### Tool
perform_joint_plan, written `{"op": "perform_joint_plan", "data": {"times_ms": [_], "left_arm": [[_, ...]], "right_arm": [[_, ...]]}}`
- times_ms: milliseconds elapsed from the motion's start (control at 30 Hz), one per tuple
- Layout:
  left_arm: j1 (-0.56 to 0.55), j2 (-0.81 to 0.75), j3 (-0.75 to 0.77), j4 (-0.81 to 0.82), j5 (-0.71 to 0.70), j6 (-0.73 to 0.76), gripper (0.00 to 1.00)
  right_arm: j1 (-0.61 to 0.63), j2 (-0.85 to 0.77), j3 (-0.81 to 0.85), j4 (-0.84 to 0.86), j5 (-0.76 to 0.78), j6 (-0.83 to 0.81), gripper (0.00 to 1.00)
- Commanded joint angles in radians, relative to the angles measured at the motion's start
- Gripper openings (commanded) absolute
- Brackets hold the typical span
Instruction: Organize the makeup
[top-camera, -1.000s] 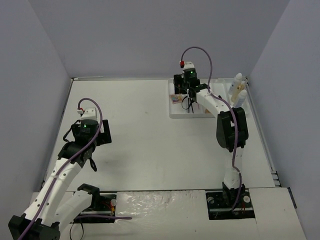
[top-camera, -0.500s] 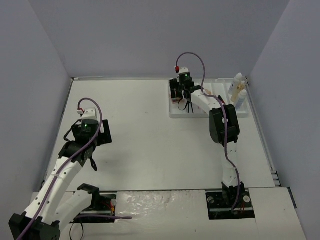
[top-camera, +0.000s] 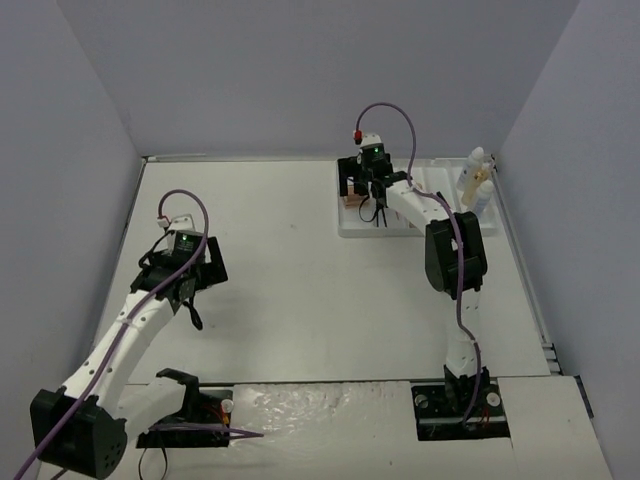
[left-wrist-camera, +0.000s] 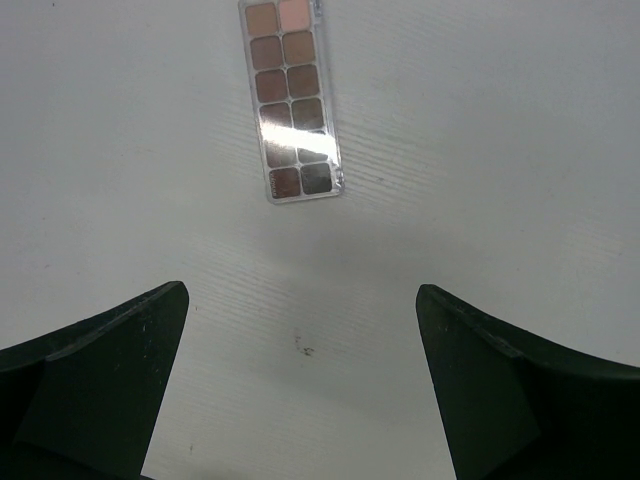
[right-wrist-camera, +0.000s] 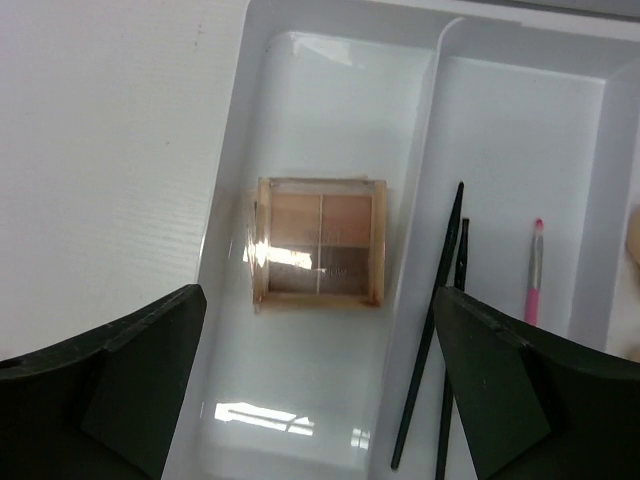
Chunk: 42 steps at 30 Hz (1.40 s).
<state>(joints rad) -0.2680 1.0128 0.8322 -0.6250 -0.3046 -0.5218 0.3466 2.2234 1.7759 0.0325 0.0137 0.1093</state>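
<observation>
My left gripper (left-wrist-camera: 302, 295) is open and empty, hovering over the table. A long eyeshadow palette (left-wrist-camera: 293, 100) with several brown shades lies flat just ahead of its fingers. In the top view the left gripper (top-camera: 195, 270) is at the table's left. My right gripper (right-wrist-camera: 320, 300) is open and empty above the left compartment of the white tray (right-wrist-camera: 240, 120). A square eyeshadow palette (right-wrist-camera: 320, 243) lies in that compartment. Two black pencils (right-wrist-camera: 430, 330) and a pink pencil (right-wrist-camera: 535, 270) lie in the compartment to the right. In the top view the right gripper (top-camera: 365, 185) is over the tray's left end.
The white divided tray (top-camera: 345, 230) sits at the back right of the table. White and amber bottles (top-camera: 478, 180) stand at its right end. A peach sponge (right-wrist-camera: 632, 240) shows at the right edge of the right wrist view. Grey walls enclose the table.
The left arm has moved down a little. The right gripper has opened wider and still hangs over the tray's left compartment.
</observation>
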Motion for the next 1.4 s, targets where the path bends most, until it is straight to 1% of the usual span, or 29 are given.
{"op": "perform_joint_plan", "data": {"times_ms": [0,100,167,267,400,500,567,600,700,900,933,1000,1033,1067,1100,1167,1267,1367], "left_arm": [[0.042,0.105,0.098,0.040,-0.009,-0.053,0.97],[0.090,0.207,0.111,0.081,0.023,-0.060,0.97],[0.154,0.264,0.130,0.098,0.078,-0.074,0.97],[0.219,0.360,0.150,0.127,0.136,-0.078,0.97],[0.253,0.470,0.168,0.183,0.160,-0.061,0.97],[0.260,0.509,0.175,0.223,0.164,-0.044,0.97],[0.263,0.540,0.186,0.227,0.172,-0.037,0.96],[0.285,0.553,0.185,0.232,0.178,-0.034,0.96],[0.312,0.578,0.178,0.264,0.208,-0.024,0.93],[0.323,0.622,0.151,0.290,0.268,-0.040,0.80],[0.323,0.626,0.138,0.296,0.281,-0.049,0.75],[0.322,0.627,0.119,0.302,0.299,-0.060,0.70],[0.322,0.623,0.110,0.308,0.303,-0.066,0.65],[0.322,0.620,0.100,0.315,0.304,-0.076,0.57],[0.322,0.614,0.086,0.318,0.305,-0.080,0.54],[0.322,0.605,0.070,0.321,0.305,-0.087,0.45],[0.312,0.578,0.054,0.320,0.329,-0.082,0.35],[0.286,0.538,0.064,0.310,0.349,-0.069,0.30]], "right_arm": [[-0.003,-0.294,-0.078,0.043,0.002,0.071,0.95],[-0.004,-0.390,-0.181,0.043,0.013,0.109,0.96],[-0.004,-0.467,-0.231,0.044,0.013,0.123,0.97],[-0.005,-0.555,-0.322,0.044,-0.003,0.131,0.97],[-0.006,-0.662,-0.458,0.050,0.008,0.138,0.97],[-0.006,-0.720,-0.535,0.054,-0.003,0.146,0.98],[-0.006,-0.752,-0.574,0.058,-0.039,0.157,0.98],[-0.006,-0.769,-0.585,0.061,-0.052,0.162,0.98],[-0.006,-0.798,-0.618,0.072,-0.079,0.175,0.98],[-0.006,-0.836,-0.654,0.078,-0.101,0.179,0.98],[-0.006,-0.839,-0.657,0.079,-0.101,0.176,0.98],[-0.006,-0.846,-0.658,0.079,-0.102,0.174,0.98],[-0.006,-0.847,-0.657,0.079,-0.106,0.173,0.98],[-0.006,-0.849,-0.656,0.079,-0.111,0.173,0.98],[-0.006,-0.852,-0.658,0.083,-0.113,0.173,0.98],[-0.006,-0.862,-0.667,0.095,-0.123,0.173,0.98],[-0.006,-0.870,-0.667,0.104,-0.147,0.171,0.98],[-0.005,-0.872,-0.664,0.108,-0.209,0.177,0.99]]}}
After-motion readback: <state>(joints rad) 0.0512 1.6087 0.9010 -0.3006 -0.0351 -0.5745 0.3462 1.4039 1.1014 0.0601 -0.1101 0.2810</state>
